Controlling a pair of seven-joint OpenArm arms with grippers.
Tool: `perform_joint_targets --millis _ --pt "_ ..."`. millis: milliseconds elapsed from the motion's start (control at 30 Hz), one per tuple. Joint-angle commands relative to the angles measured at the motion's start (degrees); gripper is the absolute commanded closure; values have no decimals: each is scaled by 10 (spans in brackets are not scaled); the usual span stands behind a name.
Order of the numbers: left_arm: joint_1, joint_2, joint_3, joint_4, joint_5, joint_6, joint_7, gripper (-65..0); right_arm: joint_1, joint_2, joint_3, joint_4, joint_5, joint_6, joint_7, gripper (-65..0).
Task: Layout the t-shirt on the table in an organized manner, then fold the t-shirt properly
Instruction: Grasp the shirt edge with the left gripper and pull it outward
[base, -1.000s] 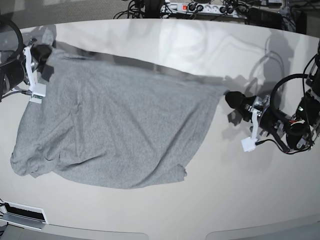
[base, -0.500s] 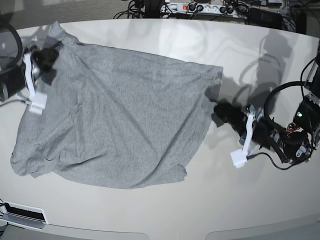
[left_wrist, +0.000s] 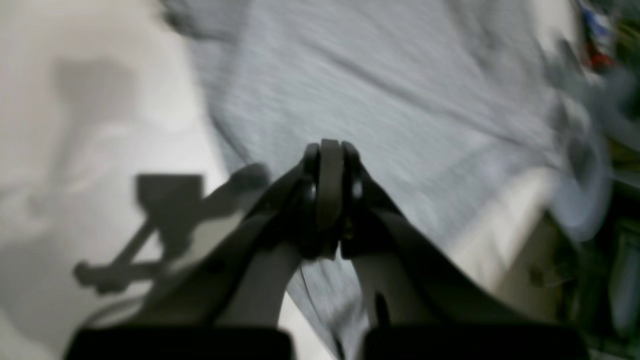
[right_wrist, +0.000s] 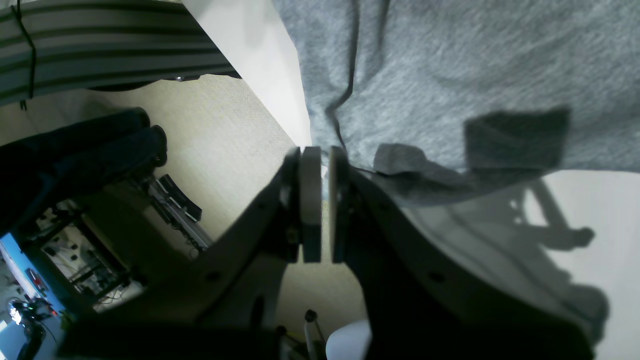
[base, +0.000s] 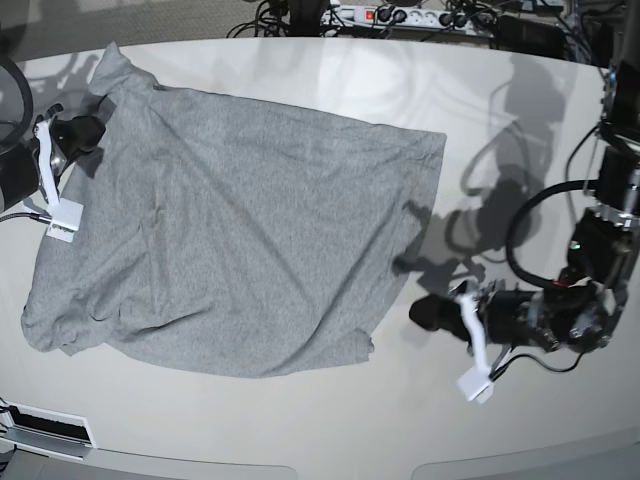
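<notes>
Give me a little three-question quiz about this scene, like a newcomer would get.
1. True or false: the t-shirt lies in a tight folded stack on the table.
2. Which pincer is closer to the shirt's edge: A the left pincer, B the right pincer?
3. Fill in: in the base view the shirt's visible side is plain ____.

Key: 1 false, it is spread out with wrinkles. 2 B, it sits at the shirt's edge; the left one is off the cloth, over bare table. 3 grey.
</notes>
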Motion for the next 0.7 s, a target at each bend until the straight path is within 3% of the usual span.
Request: perform_joint_targets --millis 0,100,167,433,667 --pt "-18 7 -13 9 11 10 -22 -78 9 12 7 5 10 2 2 -47" --pt "-15 39 -31 6 74 47 -61 -278 9 9 7 5 10 2 2 -47" --pt "-15 59 -37 -5 109 71 -85 -363 9 9 7 5 10 2 2 -47" --pt "-15 134 -38 -117 184 74 -163 -369 9 9 7 4 10 16 2 -46" --pt "-15 137 -45 -187 163 62 -234 -369 9 9 7 4 10 16 2 -46"
